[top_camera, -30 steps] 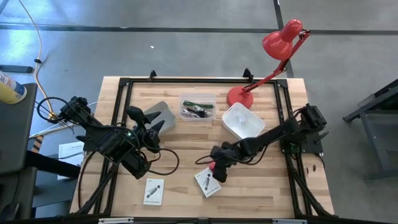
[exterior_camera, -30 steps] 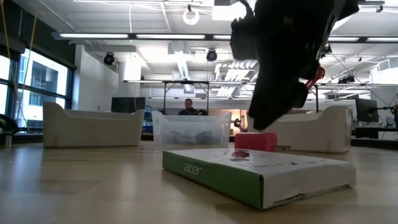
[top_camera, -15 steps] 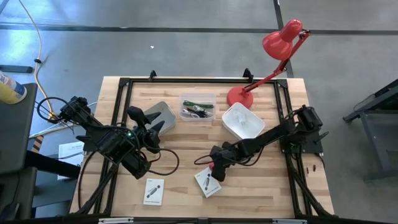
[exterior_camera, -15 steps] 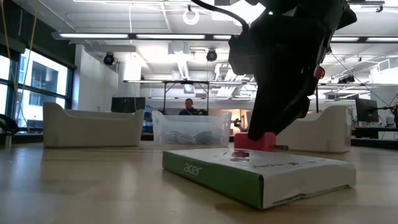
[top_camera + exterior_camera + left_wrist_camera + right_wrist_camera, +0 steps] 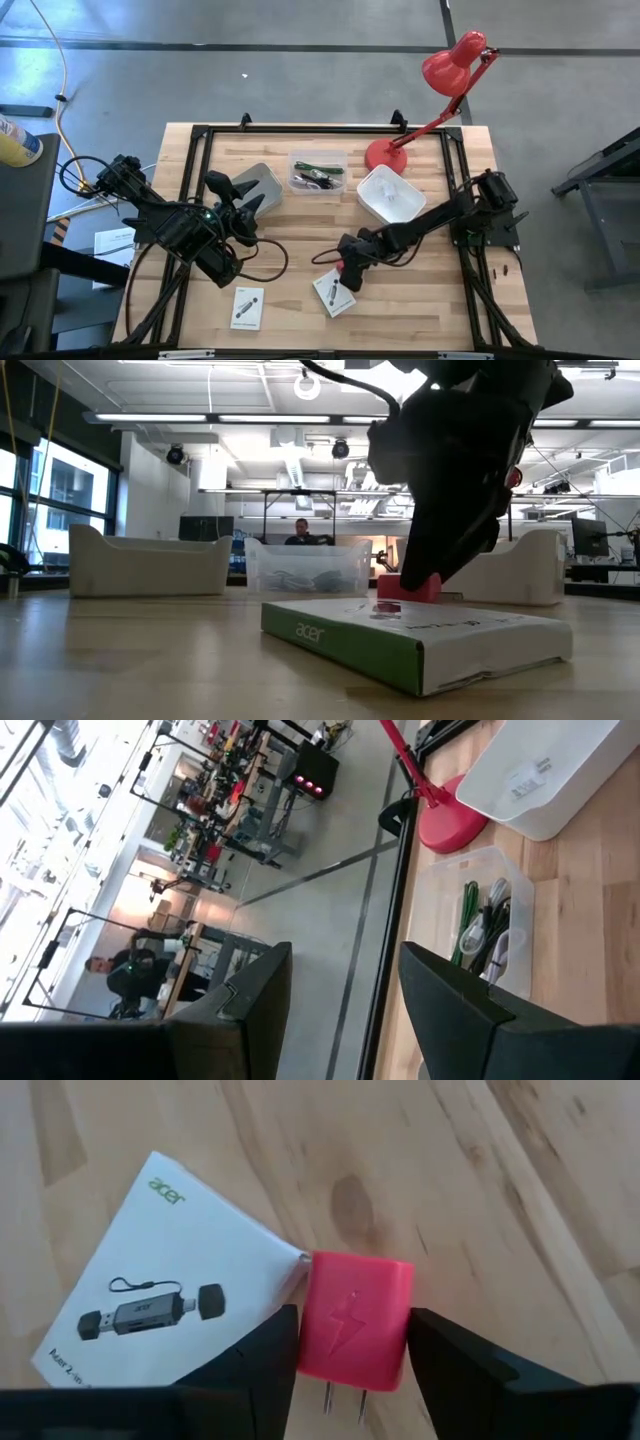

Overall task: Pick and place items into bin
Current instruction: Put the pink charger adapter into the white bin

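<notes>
I think the job is only partly done. The clear bin [image 5: 318, 172] sits near the back edge of the table [image 5: 420, 300], about in the middle, and it already has a green cable [image 5: 470, 918] and some other thin cables [image 5: 503, 935] inside. Three things are left out on the wood: a small pink plug [image 5: 355, 1320], a white card [image 5: 333, 292] with dark print close to the front edge near the middle, and another white card [image 5: 246, 308] close to the front edge more to the left. My right gripper [image 5: 349, 270] is low over the table, just behind the middle card. Its two fingers [image 5: 250, 1355] are open, and the pink plug lies right between them, one finger on each side. I cannot tell if the fingers touch it yet. The plug rests on the wood with one corner just touching the card's edge, and its two metal prongs point back toward the wrist. My left gripper [image 5: 232, 190] waits near the left side of the table, beside a grey tray [image 5: 262, 180], with its fingers about half open and nothing in them. A red lamp [image 5: 440, 95] stands at the back right corner, next to a white tub [image 5: 385, 195].
</notes>
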You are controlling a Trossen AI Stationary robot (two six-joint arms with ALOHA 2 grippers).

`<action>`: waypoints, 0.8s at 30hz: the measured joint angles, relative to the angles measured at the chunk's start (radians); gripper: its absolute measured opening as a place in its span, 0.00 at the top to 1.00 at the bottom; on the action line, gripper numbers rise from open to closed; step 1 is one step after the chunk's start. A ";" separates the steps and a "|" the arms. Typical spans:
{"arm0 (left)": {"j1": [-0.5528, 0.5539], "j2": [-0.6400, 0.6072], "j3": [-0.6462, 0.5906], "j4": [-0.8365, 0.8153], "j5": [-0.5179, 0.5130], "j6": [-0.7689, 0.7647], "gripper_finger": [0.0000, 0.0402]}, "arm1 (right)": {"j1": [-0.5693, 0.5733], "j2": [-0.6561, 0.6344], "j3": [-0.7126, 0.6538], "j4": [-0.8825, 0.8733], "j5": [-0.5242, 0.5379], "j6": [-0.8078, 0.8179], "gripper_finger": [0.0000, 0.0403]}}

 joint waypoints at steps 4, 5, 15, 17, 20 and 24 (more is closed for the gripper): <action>0.000 0.000 0.000 0.000 0.000 0.000 0.57 | -0.012 0.002 0.000 -0.011 -0.001 -0.005 0.56; 0.000 0.000 0.000 0.000 0.000 0.000 0.57 | -0.014 0.002 0.000 -0.014 -0.001 -0.012 0.57; 0.000 0.000 0.000 0.000 0.000 0.000 0.57 | -0.022 0.003 0.000 -0.020 0.002 -0.021 0.61; 0.000 0.000 0.000 0.000 0.000 0.000 0.57 | -0.022 0.002 0.000 -0.024 0.003 -0.021 0.59; 0.000 0.000 0.000 0.000 0.000 0.000 0.57 | -0.022 0.002 0.000 -0.028 0.004 -0.014 0.58; 0.000 0.000 0.000 0.000 0.000 0.000 0.57 | -0.022 0.002 0.000 -0.030 0.004 -0.012 0.59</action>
